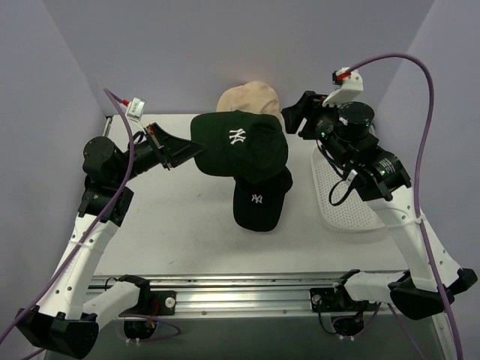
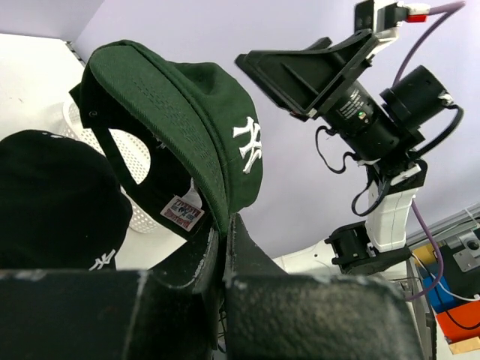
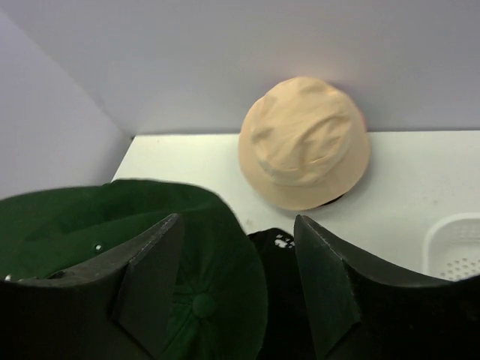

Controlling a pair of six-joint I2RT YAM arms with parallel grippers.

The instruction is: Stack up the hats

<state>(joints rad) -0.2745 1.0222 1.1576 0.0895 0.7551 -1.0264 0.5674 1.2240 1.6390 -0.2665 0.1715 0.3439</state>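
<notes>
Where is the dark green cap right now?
Top view, centre: the dark green cap is pinched in the left claw, overlapping the black cap, with the tan bucket hat behind it.

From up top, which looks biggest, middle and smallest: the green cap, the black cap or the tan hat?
1. green cap, though it is held up nearer the camera, which may make it look bigger
2. black cap, partly covered
3. tan hat, partly hidden behind the green one

Top view: looks down from above and behind both arm bases. Left wrist: looks across from close behind the left jaws at the dark green fabric baseball cap (image 2: pixel 187 127) between them. Right wrist: looks level between the right jaws to the tan fabric bucket hat (image 3: pixel 304 142) beyond. Green cap shared by all three.
</notes>
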